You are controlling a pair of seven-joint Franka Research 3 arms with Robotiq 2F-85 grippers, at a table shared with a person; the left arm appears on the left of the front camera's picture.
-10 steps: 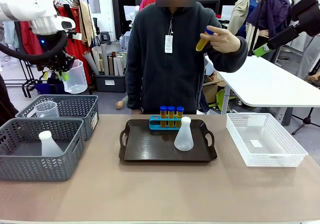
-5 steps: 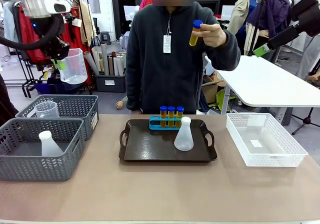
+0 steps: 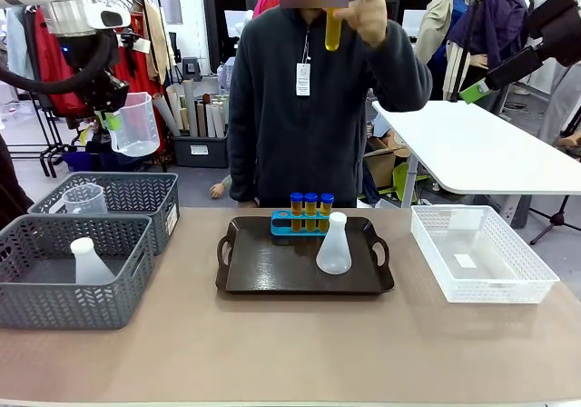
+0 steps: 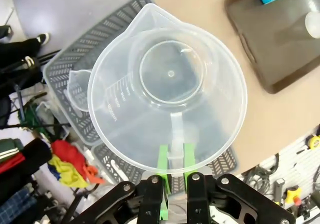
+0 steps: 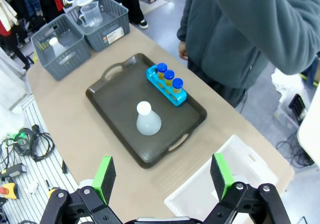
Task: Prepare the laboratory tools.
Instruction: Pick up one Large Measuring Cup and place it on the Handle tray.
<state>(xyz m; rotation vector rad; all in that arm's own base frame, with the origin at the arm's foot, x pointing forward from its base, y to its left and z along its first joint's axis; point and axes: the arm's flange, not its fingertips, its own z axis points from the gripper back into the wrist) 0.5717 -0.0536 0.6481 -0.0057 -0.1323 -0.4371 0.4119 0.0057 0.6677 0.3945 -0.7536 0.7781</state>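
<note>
My left gripper (image 3: 107, 107) hangs high at the left, shut on the handle of a clear measuring beaker (image 3: 136, 125); in the left wrist view its green pads (image 4: 163, 159) pinch the handle of that beaker (image 4: 167, 91). The person holds one amber tube (image 3: 333, 30) raised near head height. Three blue-capped tubes (image 3: 310, 205) stand in a blue rack at the back of the dark tray (image 3: 272, 266). A white conical flask (image 3: 334, 245) stands in front of them. My right gripper (image 5: 162, 176) is open, high at the right.
Two grey baskets stand at the left: the near one (image 3: 73, 302) holds another flask (image 3: 88, 262), the far one (image 3: 136, 193) another beaker (image 3: 86, 198). A white basket (image 3: 490, 289) sits right of the tray. A white table (image 3: 481, 153) stands behind at the right.
The person has lifted the tube higher and toward picture left. My left gripper has risen a little with the beaker. The right arm has not moved.
</note>
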